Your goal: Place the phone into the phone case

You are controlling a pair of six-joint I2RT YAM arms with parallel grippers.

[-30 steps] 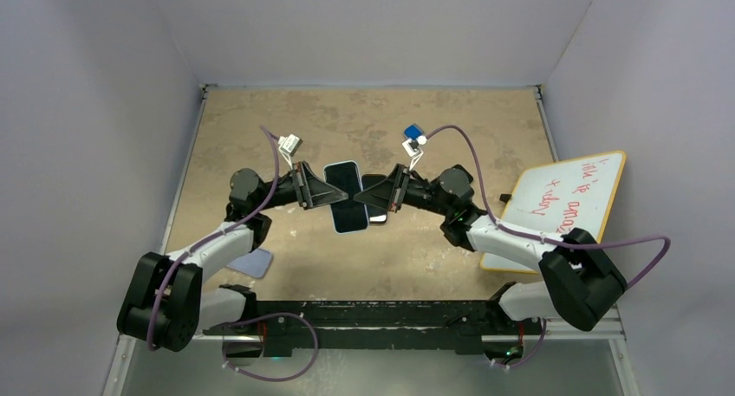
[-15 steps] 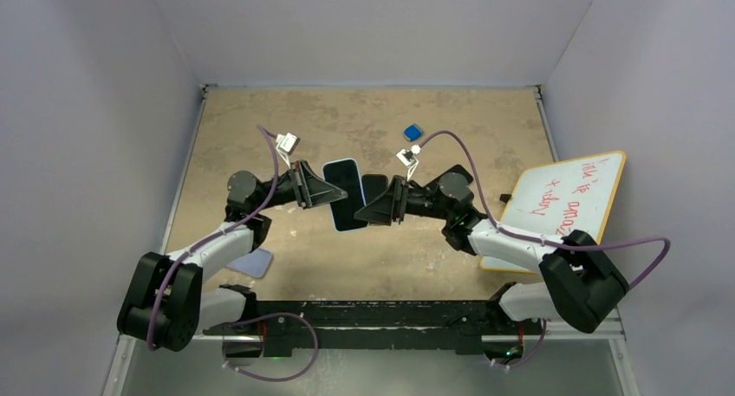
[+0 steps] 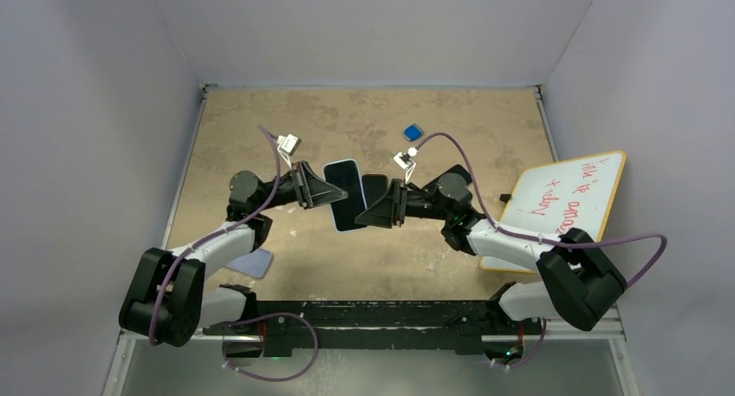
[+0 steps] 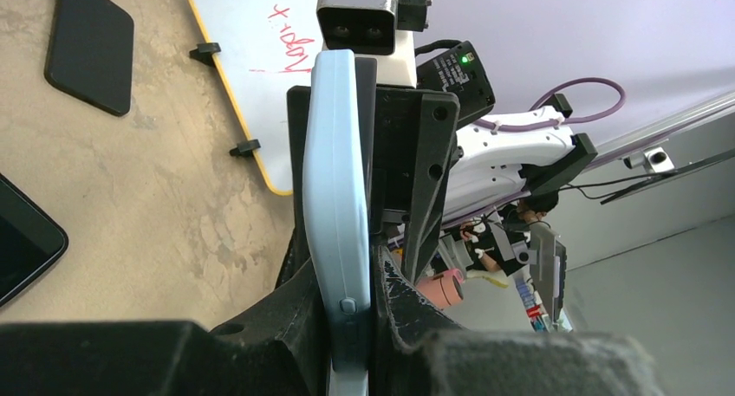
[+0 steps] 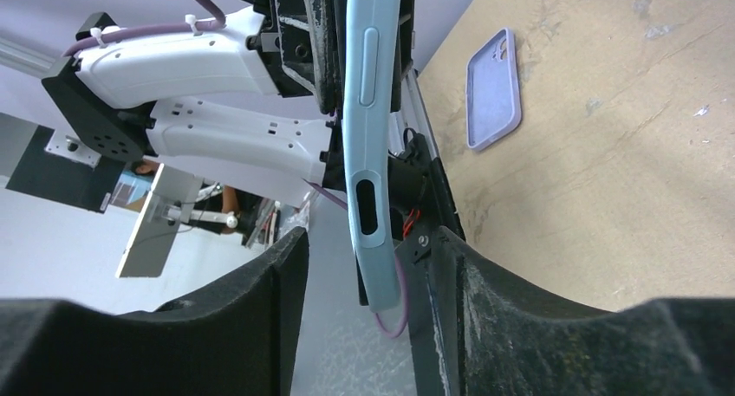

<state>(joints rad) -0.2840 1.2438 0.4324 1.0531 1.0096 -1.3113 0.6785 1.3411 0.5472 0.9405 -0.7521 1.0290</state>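
**A:** Where is the phone right now?

**B:** The black phone (image 3: 374,188) lies flat on the table (image 3: 260,127) near the middle. From above it sits just at 3 o'clock of the light-blue case (image 3: 345,197). The left wrist camera shows it at the left edge, on bare tabletop (image 4: 87,45).

**A:** And who has the case?

**B:** The left gripper (image 3: 334,192) is clamped on the light-blue case and holds it off the table. In its own camera both fingers press the case (image 4: 338,197) edge-on from either side (image 4: 351,283). From above, the face inside the blue rim looks dark. I cannot tell whether that is a screen or the bare inside of the case.

**A:** The right side?

**B:** The right gripper (image 3: 368,216) points at the case from 4 o'clock with its fingers spread apart. In its wrist view the lower end of the case (image 5: 368,110) hangs between the two fingers (image 5: 366,240). There is a clear gap on the left finger's side.

**A:** Anything else lying around?

**B:** A lavender case (image 3: 252,262) lies flat at 7 o'clock of the held case, close to the left arm, and the right wrist camera sees it too (image 5: 494,88). A whiteboard (image 3: 568,201) with red writing rests at the table's 3 o'clock edge. A small blue square (image 3: 413,133) sits at 1 o'clock of the held case.
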